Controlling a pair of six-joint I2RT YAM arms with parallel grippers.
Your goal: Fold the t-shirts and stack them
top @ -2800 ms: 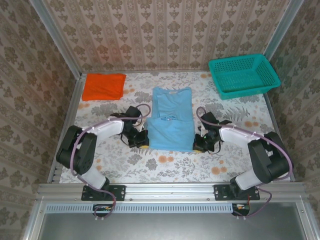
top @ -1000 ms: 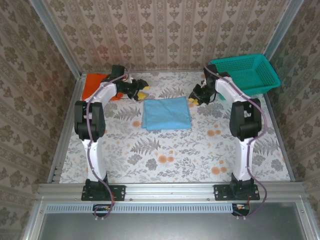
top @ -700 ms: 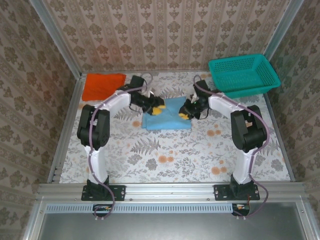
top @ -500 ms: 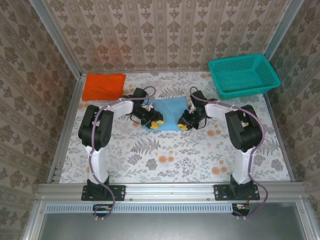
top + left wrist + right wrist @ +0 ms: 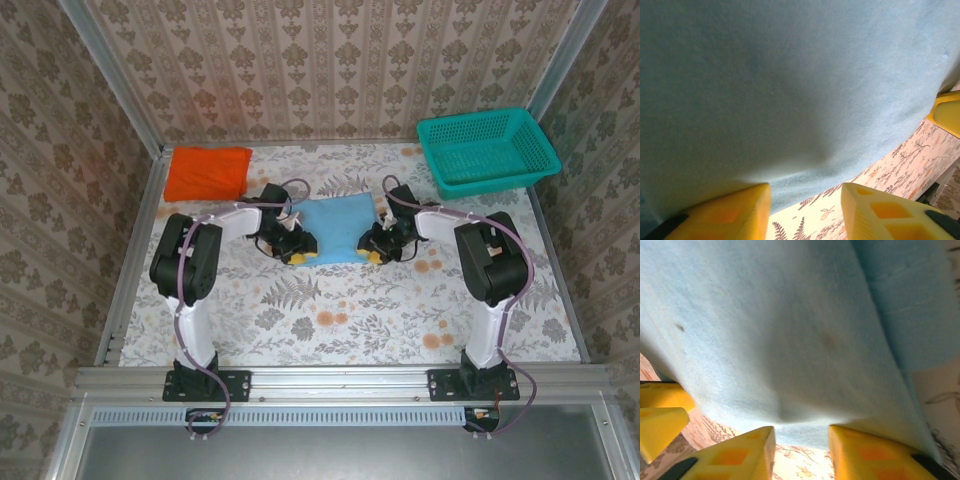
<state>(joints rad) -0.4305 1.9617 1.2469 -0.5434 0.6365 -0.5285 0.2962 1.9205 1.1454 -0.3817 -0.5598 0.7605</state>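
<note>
The light blue t-shirt (image 5: pixel 337 226) lies folded into a compact pad at mid-table. My left gripper (image 5: pixel 297 255) sits at its near left corner and my right gripper (image 5: pixel 375 254) at its near right corner. In the left wrist view the blue cloth (image 5: pixel 790 90) lies beyond my left gripper (image 5: pixel 805 192), whose yellow fingers (image 5: pixel 735 210) stand apart with bare table between them. The right wrist view shows the same: the shirt's hem (image 5: pixel 800 365) lies just beyond my open right gripper (image 5: pixel 801 432). The orange t-shirt (image 5: pixel 207 172) lies folded at the back left.
A teal mesh basket (image 5: pixel 485 150) stands at the back right. Metal rails (image 5: pixel 135 250) edge the floral table (image 5: pixel 340 320) on both sides, with patterned walls behind. Free room lies in front of the blue shirt.
Both grippers came from the far edge of the blue shirt, across it, to its near corners. The right jaws opened wider. The shirt now looks a little narrower.
</note>
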